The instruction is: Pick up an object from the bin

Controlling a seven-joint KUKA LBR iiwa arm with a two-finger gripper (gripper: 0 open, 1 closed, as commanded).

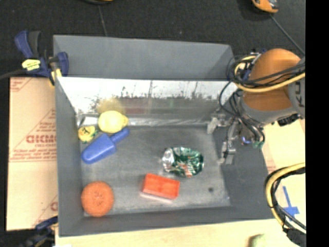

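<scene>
My gripper [226,153] hangs at the right side of the bin, close to the right wall, with its fingers pointing down and nothing seen between them. The nearest thing is a crushed green and silver can [183,161], lying just left of the gripper on the bin floor. A red rectangular block [161,186] lies further left and toward the front.
An orange ball [97,198] sits in the front left corner. A blue brush-shaped piece [104,146], a yellow lemon-like thing [112,121] and a small yellow round piece [87,133] cluster at the back left. The arm's orange cover and cables stand above the right rim.
</scene>
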